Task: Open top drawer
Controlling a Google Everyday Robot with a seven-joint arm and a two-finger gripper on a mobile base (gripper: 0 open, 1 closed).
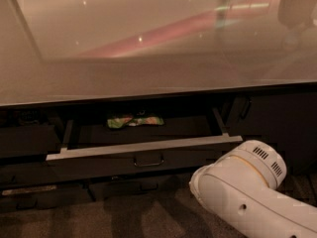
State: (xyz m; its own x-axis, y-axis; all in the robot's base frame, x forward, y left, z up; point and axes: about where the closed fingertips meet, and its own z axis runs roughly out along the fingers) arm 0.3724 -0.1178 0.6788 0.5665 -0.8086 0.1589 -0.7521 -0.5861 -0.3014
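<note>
Obs., standing at the front of the unit.

- Wide, shallow dark grey top drawer [143, 152] sits directly under the glossy pale desk [148, 73] and is drawn out well past the desk's front edge, interior open to view. Task looks still under way.
- Small dark bar handle [148, 161] at the centre of the drawer front is the only sensible place to take hold, and nothing is on it.
- Crumpled green and white wrapper [134, 120] lies toward the back of the drawer, well apart from the front.
- White rounded arm segment [242, 187] fills the lower right, just below and beside the drawer's right front corner. I cannot tell whether it touches.
- Claw: whereabouts uncertain. Spread or pressed together, cannot tell.

Handling (judgement): rigid panel on side runners, so it should move in a straight line only. The load is nearly nothing, so pull resistance should be low. The handle is thin and smooth, so hook or pinch it at mid-bar and pull square to the front to avoid racking.

Clearance: the desk lip overhangs the rear of the drawer. The dark cabinet door [282, 128] stands to the right. Brown carpeted floor [124, 217] in front is open room for backing off. The tight spot is the right front corner, next to the arm segment.
</note>
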